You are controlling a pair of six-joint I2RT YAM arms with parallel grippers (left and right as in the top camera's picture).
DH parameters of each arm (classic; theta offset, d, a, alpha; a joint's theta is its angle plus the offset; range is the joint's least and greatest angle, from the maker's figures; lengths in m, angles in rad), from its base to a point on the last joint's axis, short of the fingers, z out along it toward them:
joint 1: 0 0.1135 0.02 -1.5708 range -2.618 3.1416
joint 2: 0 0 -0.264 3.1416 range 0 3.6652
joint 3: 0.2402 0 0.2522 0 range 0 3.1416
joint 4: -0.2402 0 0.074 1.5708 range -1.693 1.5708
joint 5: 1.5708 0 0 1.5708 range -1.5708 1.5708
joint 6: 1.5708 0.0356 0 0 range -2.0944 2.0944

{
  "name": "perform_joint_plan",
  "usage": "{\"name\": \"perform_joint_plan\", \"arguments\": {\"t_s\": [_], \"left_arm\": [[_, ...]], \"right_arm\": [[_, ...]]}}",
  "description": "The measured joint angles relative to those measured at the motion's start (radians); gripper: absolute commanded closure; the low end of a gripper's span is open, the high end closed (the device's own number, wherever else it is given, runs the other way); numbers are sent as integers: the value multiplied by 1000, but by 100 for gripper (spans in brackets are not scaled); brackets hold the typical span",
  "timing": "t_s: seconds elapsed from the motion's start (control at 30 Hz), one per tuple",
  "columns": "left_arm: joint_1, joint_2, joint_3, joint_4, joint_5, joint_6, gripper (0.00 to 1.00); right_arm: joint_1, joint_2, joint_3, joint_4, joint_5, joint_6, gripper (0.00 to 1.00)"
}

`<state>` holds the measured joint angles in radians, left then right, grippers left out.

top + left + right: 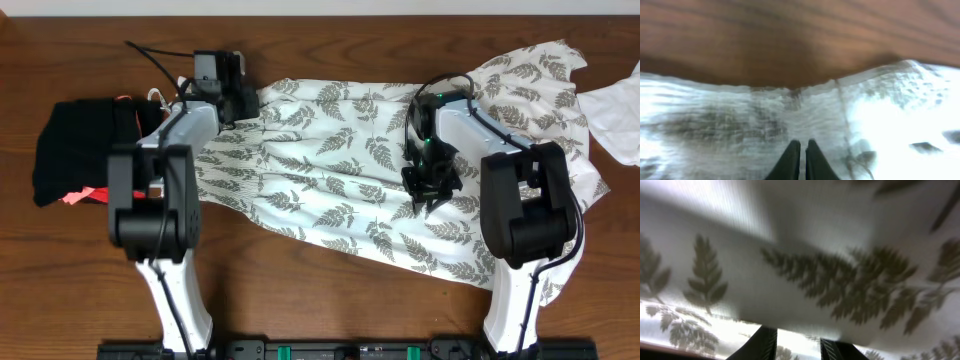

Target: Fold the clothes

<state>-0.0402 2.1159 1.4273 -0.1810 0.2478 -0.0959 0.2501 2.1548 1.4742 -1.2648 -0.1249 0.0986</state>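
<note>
Both wrist views show what overhead hides: left gripper clenched over the fern-printed white fabric dress, right gripper parted.

The table, dark brown wood, fills the upper part of the view. The dress lies across the lower part, its upper edge running wavy against the wood and rising toward the right. Focus is poor: the print shows only as grey smears on the left and a few dark marks at lower right. The left gripper enters at bottom centre over the cloth, jaws drawn together with a bare sliver between them. Whether cloth is pinched there cannot be confirmed.
</note>
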Motion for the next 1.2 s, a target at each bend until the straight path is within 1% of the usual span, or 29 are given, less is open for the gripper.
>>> {"name": "perform_joint_plan", "arguments": {"t_s": [0.1,0.17,0.2,0.3,0.4,0.47,0.57,0.63,0.73,0.93,1.07,1.2], "left_arm": [[0,-107,-1,-95,-20,11,92],[0,-191,-1,-148,-34,16,92],[0,-236,0,-183,-37,18,92],[-4,-333,2,-291,-47,19,92],[-21,-371,5,-419,-51,19,92],[-43,-364,3,-473,-53,19,92],[-77,-344,-16,-492,-53,19,91],[-99,-331,-41,-484,-53,19,91],[-122,-304,-75,-476,-53,19,91],[-148,-222,-95,-496,-53,19,91],[-155,-166,-95,-480,-53,19,91],[-156,-88,-95,-466,-53,19,90]], "right_arm": [[-7,-41,0,37,26,5,69],[-25,-97,0,55,45,25,62],[-42,-138,0,61,56,32,61],[-121,-261,2,51,79,49,62],[-208,-333,10,-3,98,56,62],[-256,-344,9,-34,107,59,62],[-298,-341,-18,-13,115,62,60],[-320,-341,-61,28,122,66,57],[-354,-340,-158,109,130,68,57],[-433,-331,-328,210,144,70,57],[-465,-330,-383,262,156,71,53],[-488,-330,-398,283,193,73,52]]}}
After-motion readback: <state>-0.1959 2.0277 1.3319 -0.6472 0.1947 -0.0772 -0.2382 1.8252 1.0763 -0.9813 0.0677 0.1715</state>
